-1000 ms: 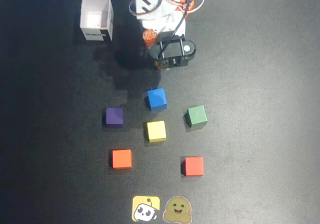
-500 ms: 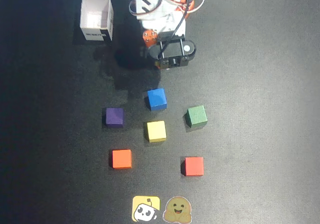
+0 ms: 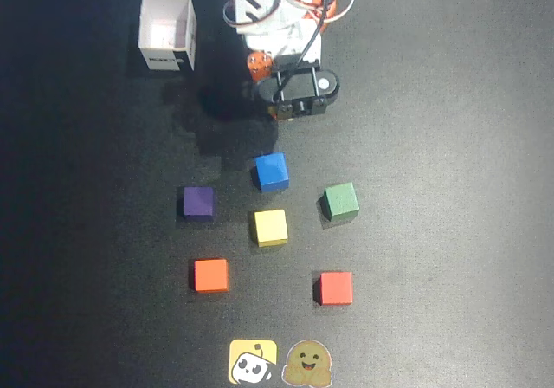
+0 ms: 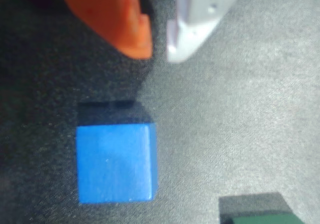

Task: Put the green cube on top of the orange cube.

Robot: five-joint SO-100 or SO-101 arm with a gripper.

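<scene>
A: Where is the gripper (image 4: 159, 51)?

B: In the wrist view its orange finger (image 4: 117, 19) and white finger (image 4: 200, 19) come in from the top edge. Only a narrow gap separates the tips, with nothing between them, so it is nearly closed and empty.

A: And the green cube (image 3: 341, 202)?

B: In the overhead view it sits on the black mat (image 3: 450, 232), below the gripper and to its right, well apart from it. The wrist view catches just its top edge at the bottom right corner.

A: The orange cube (image 3: 211, 275)?

B: Farther off, low and to the left of the gripper in the overhead view, well apart from the green one.

A: What lies nearest the fingers?

B: The blue cube (image 4: 115, 164), just below the tips in the wrist view, not touching them. Beyond it, overhead, sit the yellow cube (image 3: 270, 227), the purple cube (image 3: 198, 203) and the red cube (image 3: 334, 287). A white box (image 3: 167, 31) stands up and to the left of the gripper.
</scene>
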